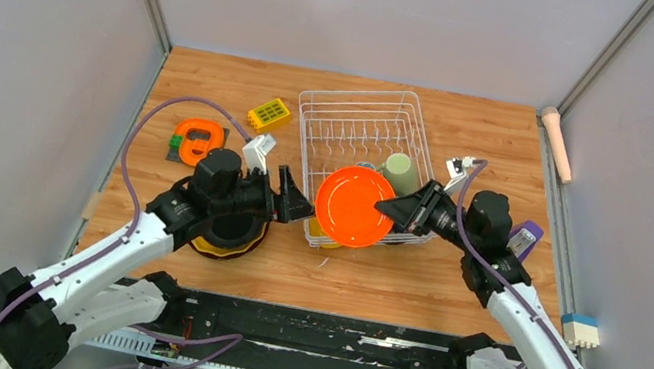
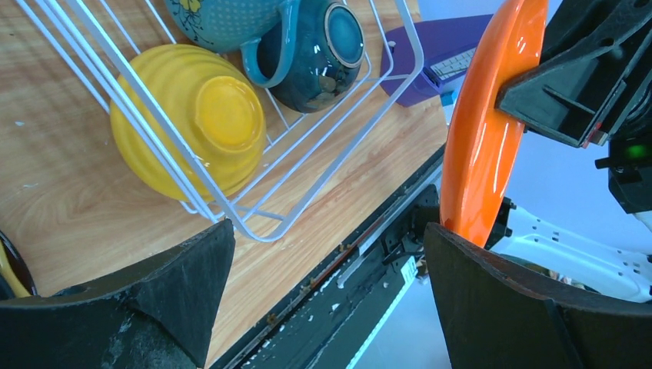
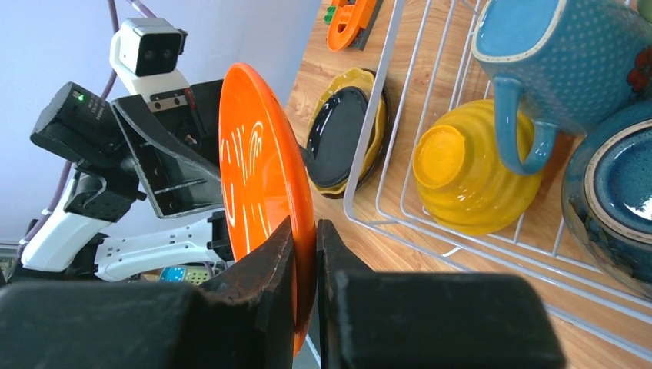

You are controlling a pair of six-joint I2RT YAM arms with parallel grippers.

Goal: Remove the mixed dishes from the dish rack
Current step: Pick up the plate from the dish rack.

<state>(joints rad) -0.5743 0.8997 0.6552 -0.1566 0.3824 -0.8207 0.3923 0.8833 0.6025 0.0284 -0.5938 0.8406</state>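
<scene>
While the orange plate (image 1: 354,207) is up in the air, roughly flat, over the near end of the dish rack (image 1: 362,135), the right gripper (image 3: 306,254) pinches its rim tight between both fingers. The left gripper (image 1: 296,194) is right next to the plate on the other side, with its fingers spread wide and nothing in them. From the left wrist view, the plate's rim is very close to one left finger, but I cannot tell if they touch.

Inside the white wire rack sit a yellow bowl (image 2: 192,123), a blue mug (image 3: 553,54) and a dark bowl (image 2: 315,54), all near the front. A pale green mug (image 1: 398,171) stands by the rack's right side.

On the table to the left of the rack, under the left arm, a dark brown plate (image 3: 342,134) lies on a yellow plate (image 3: 357,77).

Farther back on the left are a small yellow brick (image 1: 269,114) and an orange round gadget (image 1: 199,140).

Everything rests on a light brown wooden table (image 1: 493,143). Plain grey walls (image 1: 23,40) stand on the left, back and right. A purple thing (image 1: 525,238) lies by the right arm, and a small blue and white block (image 1: 579,331) sits just past the table's right edge.
</scene>
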